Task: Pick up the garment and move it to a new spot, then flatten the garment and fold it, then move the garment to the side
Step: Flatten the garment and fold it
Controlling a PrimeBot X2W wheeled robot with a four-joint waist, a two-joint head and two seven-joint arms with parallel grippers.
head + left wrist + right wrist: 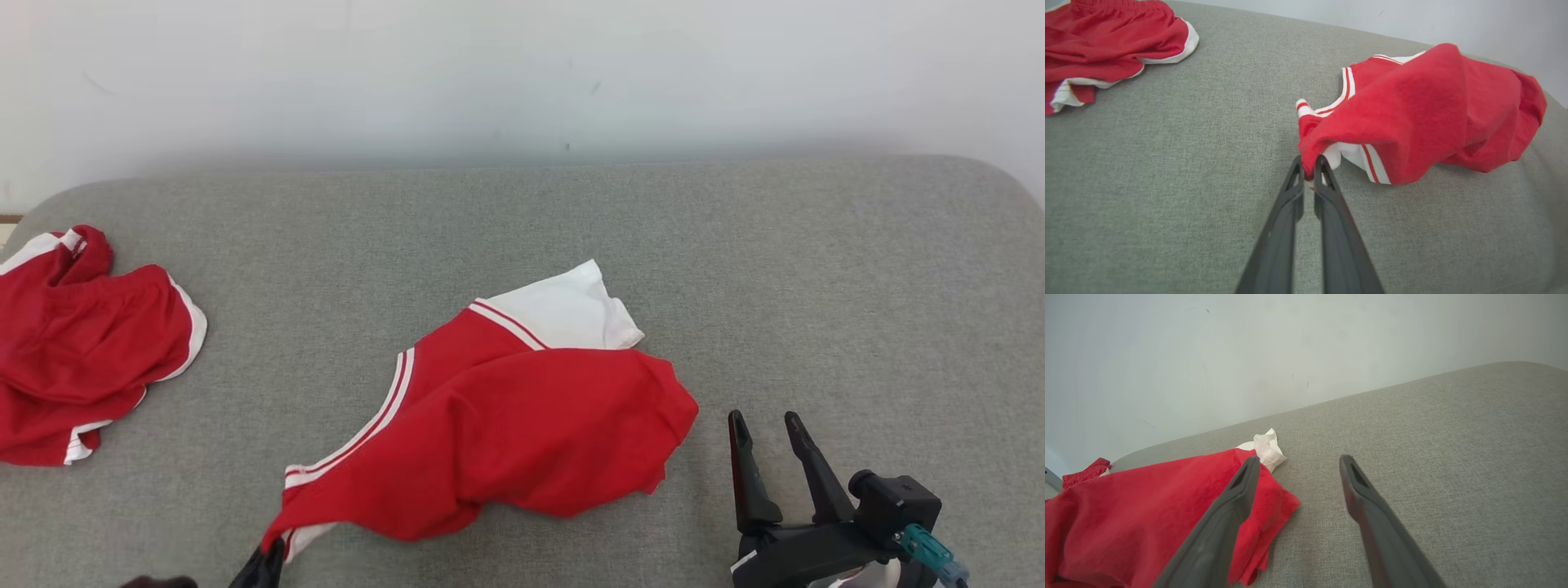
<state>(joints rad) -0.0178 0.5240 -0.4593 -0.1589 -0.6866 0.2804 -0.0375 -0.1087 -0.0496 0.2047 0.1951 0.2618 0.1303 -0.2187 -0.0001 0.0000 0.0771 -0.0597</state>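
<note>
Left gripper point(1309, 163) pinched shut on the garment point(506, 425) at its near corner; cloth lies crumpled on the cushion point(816, 269), long axis running up-right from my pinch, so my right gripper point(771, 433), fingers apart, sits just beside its free red end.

Grey fabric surface point(522, 237) with rounded corners, plain pale wall point(522, 73) behind.

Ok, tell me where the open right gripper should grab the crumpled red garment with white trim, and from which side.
Grip the red garment by its bunched right-hand edge, coming in low from the right. That edge humps up off the grey fabric surface, nearest the right gripper, and lies opposite the corner the left gripper is shut on, so pulling apart would probably spread it.
</note>
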